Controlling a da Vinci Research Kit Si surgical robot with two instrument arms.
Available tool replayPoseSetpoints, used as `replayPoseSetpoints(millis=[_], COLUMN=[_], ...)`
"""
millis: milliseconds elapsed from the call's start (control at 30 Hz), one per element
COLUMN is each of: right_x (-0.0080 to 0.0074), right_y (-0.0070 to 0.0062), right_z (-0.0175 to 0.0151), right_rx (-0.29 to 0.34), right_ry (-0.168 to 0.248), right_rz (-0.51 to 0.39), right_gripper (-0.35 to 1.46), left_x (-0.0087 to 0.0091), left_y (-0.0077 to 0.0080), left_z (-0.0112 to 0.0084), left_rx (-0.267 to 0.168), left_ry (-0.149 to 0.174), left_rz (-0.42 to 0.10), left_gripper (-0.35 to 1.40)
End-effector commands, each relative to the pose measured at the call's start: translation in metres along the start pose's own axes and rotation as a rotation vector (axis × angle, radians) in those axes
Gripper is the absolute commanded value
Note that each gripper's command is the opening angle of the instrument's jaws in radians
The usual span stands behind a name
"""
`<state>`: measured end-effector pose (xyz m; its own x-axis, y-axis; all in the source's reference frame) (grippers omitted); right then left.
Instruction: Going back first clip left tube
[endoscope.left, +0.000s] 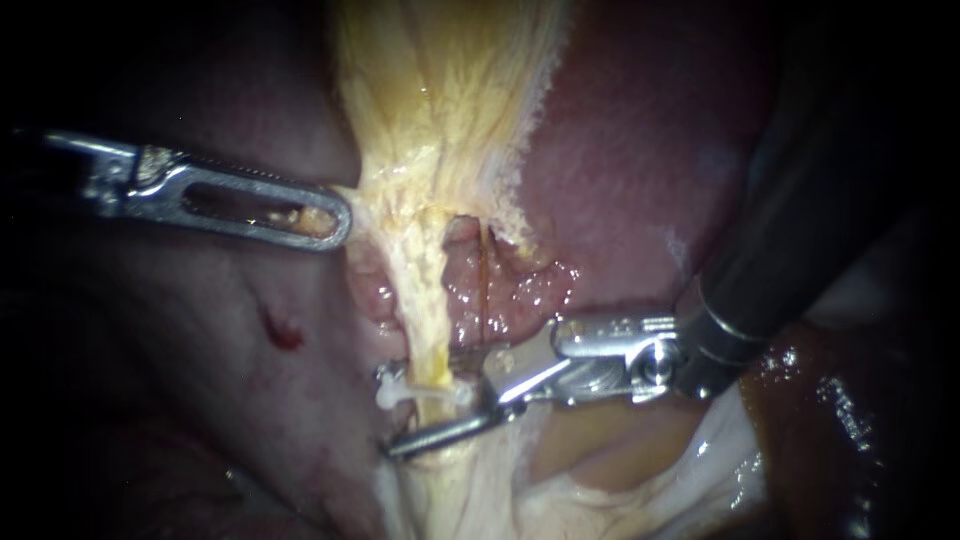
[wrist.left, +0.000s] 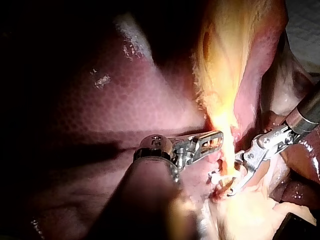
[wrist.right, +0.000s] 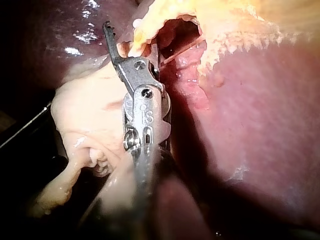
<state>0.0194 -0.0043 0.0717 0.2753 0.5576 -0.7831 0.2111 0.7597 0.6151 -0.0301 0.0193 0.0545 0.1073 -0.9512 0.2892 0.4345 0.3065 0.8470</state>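
The left tube is a pale yellow strand running down from the gallbladder. A thin reddish right tube runs beside it. A white clip sits across the left tube low down. My right instrument comes in from the right with its jaws open on either side of the clip and tube. My left instrument has slotted jaws shut on the gallbladder's edge, holding it to the left. The left wrist view shows the clip just beyond my left instrument's jaws. In the right wrist view my right instrument reaches the tube.
Dark red liver surrounds the tubes on both sides. Raw pink tissue lies open behind the tubes. Pale fatty tissue lies below my right instrument's shaft. A small red spot marks the liver at left.
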Motion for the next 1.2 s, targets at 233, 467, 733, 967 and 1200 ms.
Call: replayPoseSetpoints(millis=[233,467,733,967,1200], right_x=[0.0002,0.0014,0.0030,0.0052,0.0069], right_y=[0.0001,-0.0006,-0.0020,-0.0026,-0.0024], right_z=[-0.0018,-0.0053,-0.0113,-0.0159,-0.0191], right_rx=[-0.045,-0.048,-0.031,-0.050,-0.085], right_ry=[0.008,0.013,0.019,0.020,0.021], right_rz=[-0.033,-0.054,-0.084,-0.111,-0.131], right_gripper=[0.50,0.50,0.50,0.50,0.50], left_x=[0.0000,0.0001,0.0001,0.0001,0.0001], left_y=[0.0001,0.0001,0.0001,0.0001,0.0001], left_z=[0.0000,0.0000,-0.0001,-0.0001,-0.0002], left_rx=[-0.001,0.000,0.000,0.000,0.000], left_ry=[0.000,0.000,0.001,0.001,0.001], left_rz=[0.000,0.001,0.001,0.001,0.001], left_gripper=[-0.35,-0.35,-0.35,-0.35,-0.35])
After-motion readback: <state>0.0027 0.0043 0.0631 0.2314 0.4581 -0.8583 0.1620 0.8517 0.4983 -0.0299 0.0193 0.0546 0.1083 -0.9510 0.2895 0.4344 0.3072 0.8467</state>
